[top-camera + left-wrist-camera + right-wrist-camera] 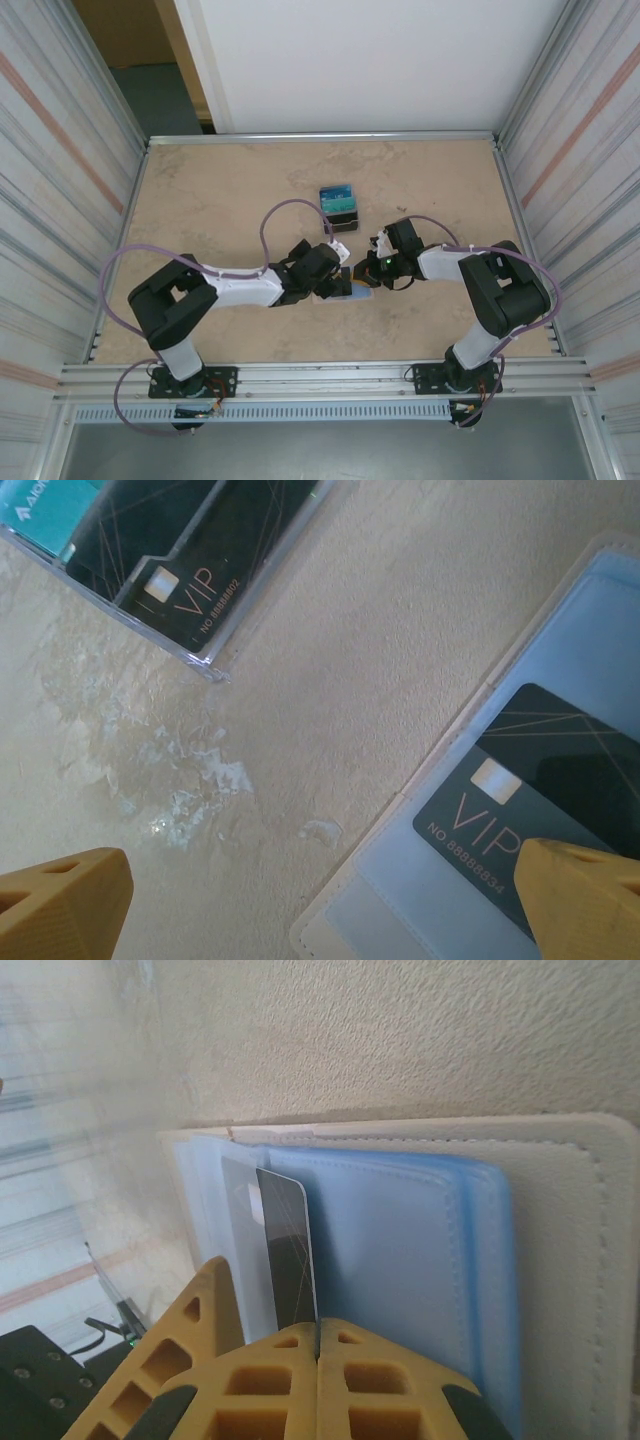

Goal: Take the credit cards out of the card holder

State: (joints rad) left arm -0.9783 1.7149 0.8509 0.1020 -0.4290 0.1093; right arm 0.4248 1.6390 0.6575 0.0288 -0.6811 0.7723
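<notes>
worktop: flat and pale beige, grainy like stone, with a shiny smear near your left gripper.
card holder: soft, with light blue pockets and a white stitched edge. It lies open on the worktop between your two arms.
right gripper: pinched tight on the held card.
held card: thin and dark with fine gold lines, standing on edge. Its far end is at the blue pockets. You cannot tell if it is still tucked in.
left gripper: its yellow fingers are spread wide and grip nothing.
held card's face: dark, marked VIP, with a pale chip square.
clear box: hard see-through plastic, set apart from the card holder. It holds a boxed dark card and a teal card.
</notes>
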